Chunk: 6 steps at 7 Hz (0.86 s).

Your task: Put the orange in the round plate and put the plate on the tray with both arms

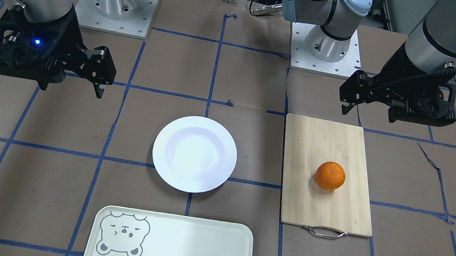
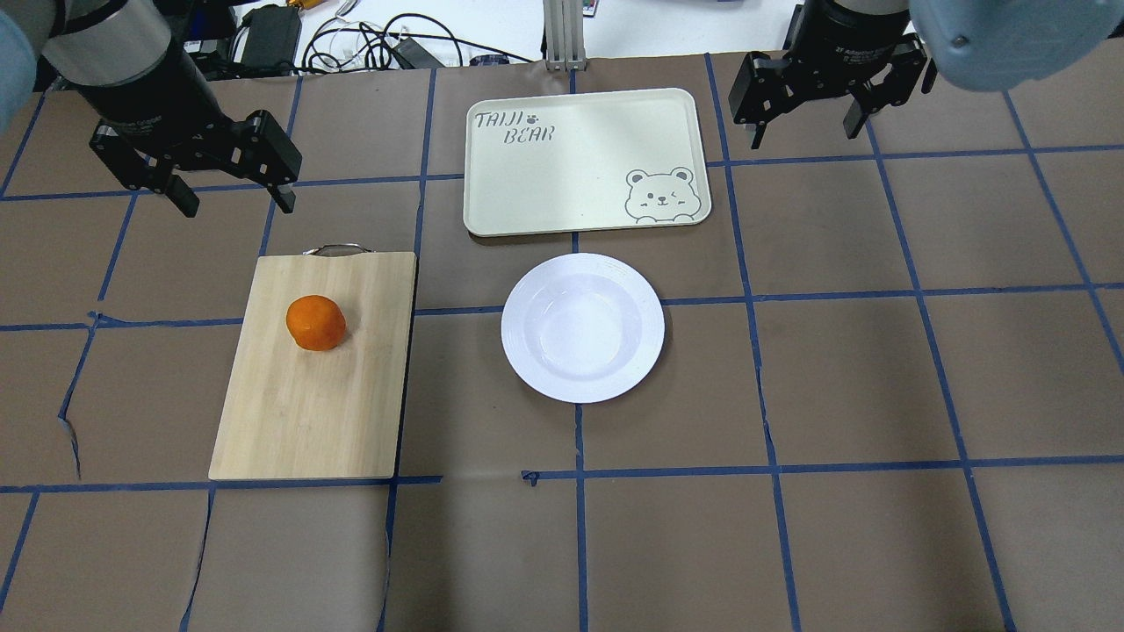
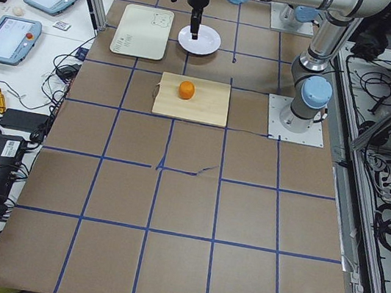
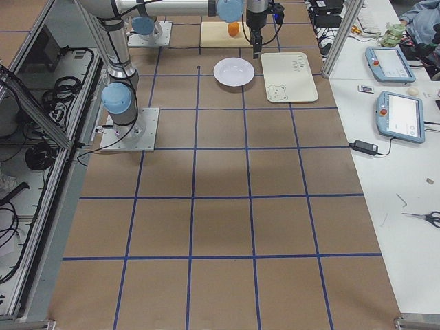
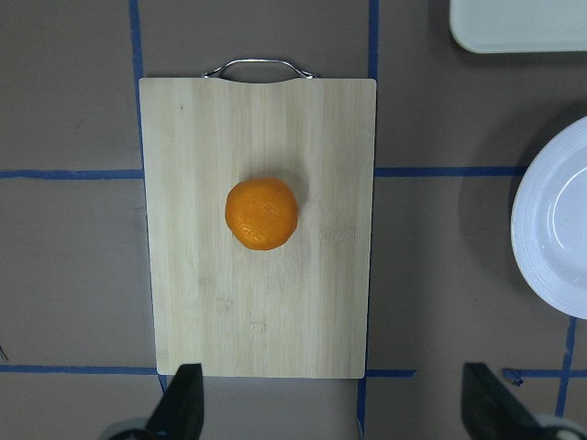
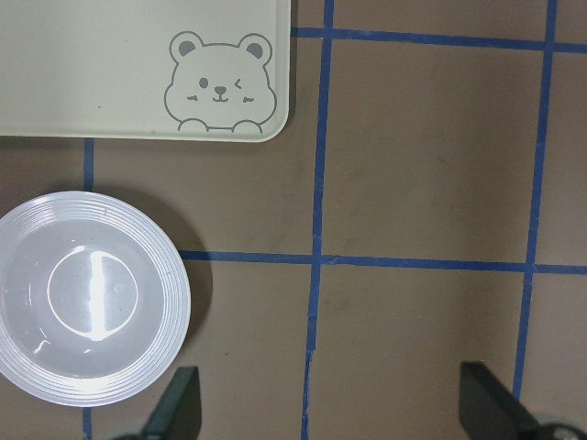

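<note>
The orange (image 1: 330, 175) (image 2: 315, 322) (image 5: 261, 213) rests on a bamboo cutting board (image 2: 307, 412). The white round plate (image 1: 194, 154) (image 2: 582, 327) (image 6: 87, 296) lies empty mid-table. Beyond it, on the side away from the robot, lies the cream tray (image 1: 189, 251) (image 2: 562, 167) with its bear drawing. My left gripper (image 2: 237, 204) (image 1: 368, 113) hangs open and empty above the table, off the handle end of the board in the overhead view. My right gripper (image 2: 804, 133) (image 1: 71, 88) is open too, hovering to the right of the tray in the overhead view, holding nothing.
The board's metal handle (image 2: 334, 249) points away from the robot. Brown table covering with blue tape lines (image 2: 755, 298) surrounds everything. Cables and devices (image 2: 369, 44) lie past the far edge. Tablets (image 4: 395, 113) sit on a side bench.
</note>
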Available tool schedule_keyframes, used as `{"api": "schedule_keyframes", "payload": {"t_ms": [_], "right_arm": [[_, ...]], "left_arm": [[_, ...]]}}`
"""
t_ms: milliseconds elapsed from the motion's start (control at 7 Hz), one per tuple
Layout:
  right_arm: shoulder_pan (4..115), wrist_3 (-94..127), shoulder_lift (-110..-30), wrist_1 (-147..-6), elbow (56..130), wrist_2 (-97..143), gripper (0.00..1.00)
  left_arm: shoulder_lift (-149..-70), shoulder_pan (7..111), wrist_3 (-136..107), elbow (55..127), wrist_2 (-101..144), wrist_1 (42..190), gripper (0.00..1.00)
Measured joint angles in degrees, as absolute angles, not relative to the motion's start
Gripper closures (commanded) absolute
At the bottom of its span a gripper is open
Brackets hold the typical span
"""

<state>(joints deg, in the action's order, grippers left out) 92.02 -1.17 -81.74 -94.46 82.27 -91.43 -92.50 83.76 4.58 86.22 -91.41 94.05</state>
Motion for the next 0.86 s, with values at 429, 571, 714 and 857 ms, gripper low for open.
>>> {"api": "schedule_keyframes", "payload": {"t_ms": [429, 571, 714, 857], "right_arm": [[92.02, -1.08, -81.7, -94.54, 82.48, -91.41, 0.0], [92.0, -1.06, -81.7, -94.56, 82.51, -91.41, 0.0], [91.93, -1.06, -81.68, -94.57, 82.52, -91.41, 0.0], [91.84, -1.06, -81.66, -94.55, 82.52, -91.4, 0.0]], "left_arm": [[-92.46, 83.51, 3.97, 86.25, -91.41, 93.87, 0.0], [-92.53, 83.51, 3.91, 86.31, -91.42, 93.87, 0.0], [-92.66, 83.6, 3.86, 86.5, -91.46, 93.78, 0.0], [-92.75, 83.69, 3.81, 86.63, -91.48, 93.63, 0.0]]}}
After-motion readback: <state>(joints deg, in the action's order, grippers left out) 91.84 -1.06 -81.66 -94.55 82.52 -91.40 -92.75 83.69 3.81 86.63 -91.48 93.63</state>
